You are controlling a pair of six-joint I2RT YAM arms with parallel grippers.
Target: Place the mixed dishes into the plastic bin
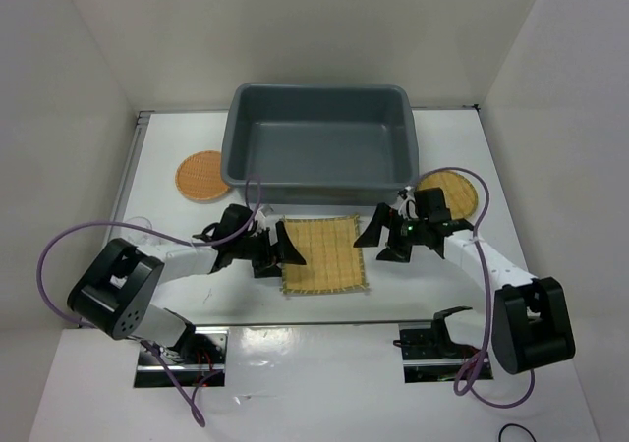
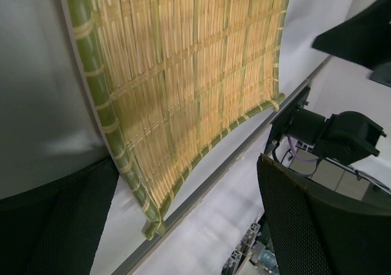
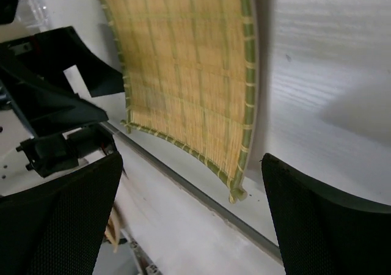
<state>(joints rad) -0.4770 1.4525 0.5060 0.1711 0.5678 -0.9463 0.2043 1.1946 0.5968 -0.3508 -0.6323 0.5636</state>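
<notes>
Mat (image 1: 324, 255): I see it flat on the table (image 1: 442, 138), just before the bin (image 1: 319, 133)
Left jaws: spread wide at the mat's left edge, gripping nothing
Right jaws: spread wide by its right edge, empty
Orange tray (image 1: 201, 175): left of bin
Yellow tray (image 1: 447, 192): right of bin

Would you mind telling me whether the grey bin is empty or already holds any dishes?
Empty: the bin shows only its bare grey floor in the top view; the square mat lies outside, in front of it.
</notes>
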